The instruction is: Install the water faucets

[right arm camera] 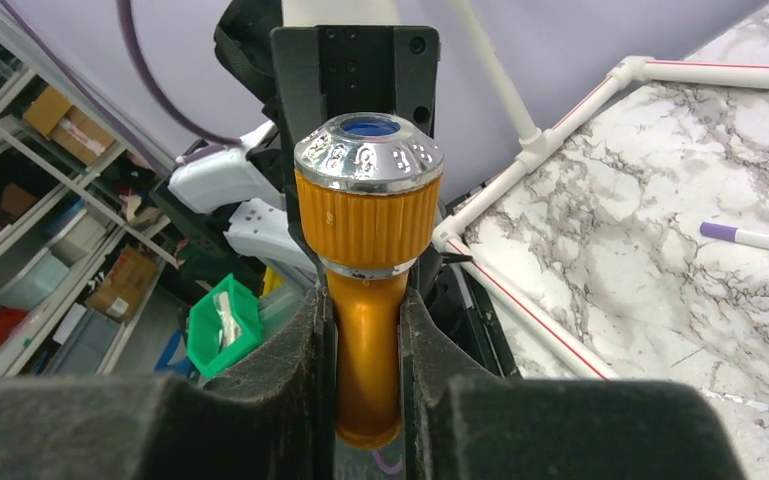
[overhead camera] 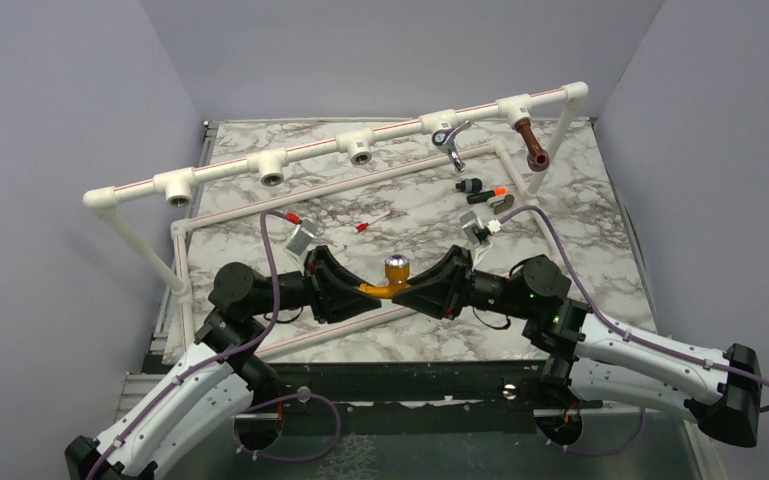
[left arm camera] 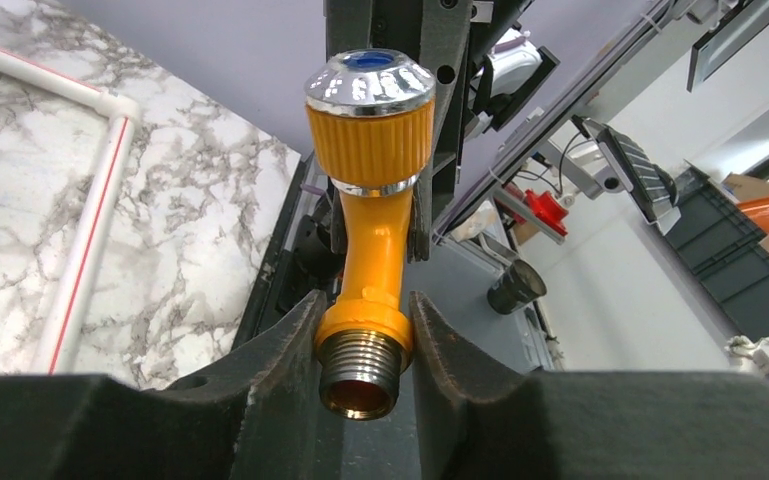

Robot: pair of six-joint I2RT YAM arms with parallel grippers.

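Observation:
The mustard-yellow faucet [overhead camera: 394, 281] with its silvery knob is held above the table's near middle between both grippers. My left gripper [overhead camera: 358, 289] is opening around its threaded-end collar, as the left wrist view [left arm camera: 364, 335] shows, with the faucet [left arm camera: 371, 150] pointing away. My right gripper [overhead camera: 424, 290] is shut on its spout, and in the right wrist view [right arm camera: 365, 350] the faucet [right arm camera: 367, 215] stands between the fingers. The chrome lever-handled faucet [overhead camera: 451, 141] and the copper-brown faucet [overhead camera: 532, 146] sit in tees on the white pipe rail. The black orange-tipped faucet [overhead camera: 482, 188] lies on the table.
Three open white tee fittings [overhead camera: 360, 148] [overhead camera: 270, 170] [overhead camera: 178, 187] sit along the raised pipe rail. A thin red-tipped stick [overhead camera: 372, 223] and small metal parts [overhead camera: 300, 238] [overhead camera: 476, 228] lie on the marble table. A low pipe frame [overhead camera: 290, 205] borders the table.

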